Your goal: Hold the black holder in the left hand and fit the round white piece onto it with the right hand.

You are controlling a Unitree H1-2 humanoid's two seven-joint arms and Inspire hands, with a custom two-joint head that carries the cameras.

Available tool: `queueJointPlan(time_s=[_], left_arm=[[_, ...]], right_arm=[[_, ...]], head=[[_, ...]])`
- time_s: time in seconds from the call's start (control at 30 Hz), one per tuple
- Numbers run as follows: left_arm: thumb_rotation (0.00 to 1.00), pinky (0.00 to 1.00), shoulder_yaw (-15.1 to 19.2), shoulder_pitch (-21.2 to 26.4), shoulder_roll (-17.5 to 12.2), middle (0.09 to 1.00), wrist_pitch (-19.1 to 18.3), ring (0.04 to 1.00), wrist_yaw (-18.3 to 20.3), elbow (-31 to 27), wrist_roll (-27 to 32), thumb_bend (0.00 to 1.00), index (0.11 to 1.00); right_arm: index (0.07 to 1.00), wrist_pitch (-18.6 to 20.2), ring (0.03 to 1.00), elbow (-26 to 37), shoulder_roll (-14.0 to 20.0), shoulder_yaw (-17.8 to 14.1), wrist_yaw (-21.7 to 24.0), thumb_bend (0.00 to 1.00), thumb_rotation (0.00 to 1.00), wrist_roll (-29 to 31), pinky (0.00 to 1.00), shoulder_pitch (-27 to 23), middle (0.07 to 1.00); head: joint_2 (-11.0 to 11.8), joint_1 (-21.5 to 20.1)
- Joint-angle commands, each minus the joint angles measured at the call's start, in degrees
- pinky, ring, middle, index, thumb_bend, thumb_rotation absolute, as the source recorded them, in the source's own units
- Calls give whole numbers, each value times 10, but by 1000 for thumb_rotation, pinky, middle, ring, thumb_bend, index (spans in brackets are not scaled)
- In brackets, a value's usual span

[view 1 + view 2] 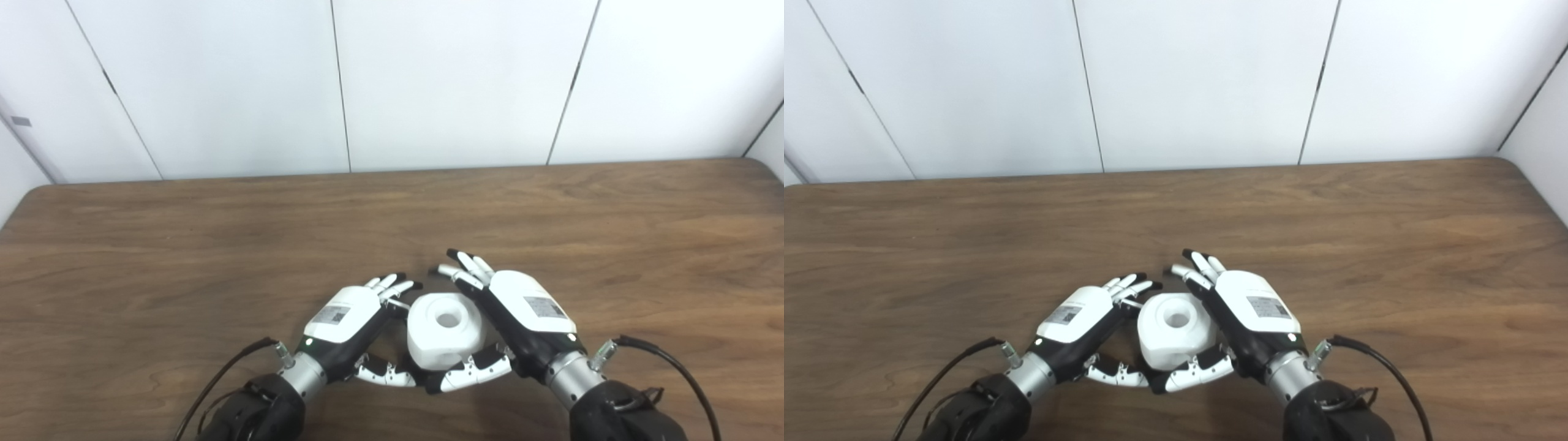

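While both arms come in from the bottom edge, the two hands sit close together low on the bench (184, 245), cupped around one white part. Round white piece (446, 331): chunky, rounded body with a round hole in its top face, hole facing up. It sits between the hands, near the front edge of the bench, roughly mid-width.

Left hand (343, 324): back of hand faces up and left, fingers (392, 285) extended toward the far side, just beside the piece's left flank. Its thumb (383, 373) curls along the near side under the piece. Contact on the left flank looks likely but can't confirm; fingers are spread, not wrapped.

Right hand (520, 309): mirrored pose, fingers (462, 266) pointing up and left past the piece's far right corner, thumb (474, 370) curling in along the near side. Palm appears pressed against the piece's right side. Thumb tips of the two hands nearly meet in front of the piece.

Can't tell whether the piece rests on the bench or is carried by the hands; its underside is hidden. Grip state of either hand: can't tell, fingers apart but both bracket the piece.

Black holder: can't make it out in either view; anything under or behind the piece is occluded.

Dark cables (667, 361) loop off both wrists. White wall panels (453, 79) stand behind the bench.
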State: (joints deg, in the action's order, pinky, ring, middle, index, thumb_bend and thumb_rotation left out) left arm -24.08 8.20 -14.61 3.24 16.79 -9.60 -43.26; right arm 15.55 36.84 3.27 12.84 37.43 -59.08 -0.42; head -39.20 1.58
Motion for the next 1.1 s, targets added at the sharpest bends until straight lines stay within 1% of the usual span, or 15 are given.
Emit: queueJointPlan(time_s=[0.0, 0.3, 0.47, 0.6, 0.7, 0.77, 0.93, 1.07], left_arm=[[51, 1000, -1, 12, 0, 945, 1, 1000, -2, 1, -8, 517, 482], [51, 1000, 1, 13, -2, 944, 5, 1000, -5, 6, -6, 517, 482], [52, 1000, 0, 13, -3, 944, 8, 1000, -7, 10, -7, 517, 482], [52, 1000, 1, 14, -5, 945, 9, 1000, -7, 11, -6, 517, 482], [52, 1000, 2, 13, -7, 941, 14, 1000, -11, 14, -5, 517, 482], [52, 1000, 4, 13, -8, 942, 14, 1000, -10, 12, -3, 517, 482], [53, 1000, 6, 13, -12, 946, 12, 1000, -6, 11, -2, 516, 482], [52, 1000, 7, 12, -14, 947, 13, 1000, -7, 12, 0, 517, 482]], right_arm=[[999, 4, 1000, 14, -1, -4, 0, 1000, 472, 11, 826, -16, 1000], [1000, 15, 1000, 18, 14, -15, 6, 1000, 492, 26, 782, -24, 1000], [1000, 29, 1000, 26, 25, -22, 16, 1000, 484, 33, 794, -27, 1000], [1000, 44, 1000, 31, 43, -41, 31, 1000, 465, 47, 829, -31, 1000], [1000, 55, 1000, 35, 60, -54, 40, 1000, 454, 52, 822, -32, 1000], [1000, 63, 1000, 35, 78, -69, 42, 1000, 445, 68, 820, -32, 1000], [1000, 63, 1000, 33, 114, -109, 18, 1000, 456, 108, 799, -18, 1000], [1000, 70, 1000, 36, 130, -131, 6, 1000, 441, 126, 875, -4, 1000]], head=[[-1, 0], [3, -3], [6, -6], [8, -9], [10, -11], [10, -12], [12, -17], [13, -20]])
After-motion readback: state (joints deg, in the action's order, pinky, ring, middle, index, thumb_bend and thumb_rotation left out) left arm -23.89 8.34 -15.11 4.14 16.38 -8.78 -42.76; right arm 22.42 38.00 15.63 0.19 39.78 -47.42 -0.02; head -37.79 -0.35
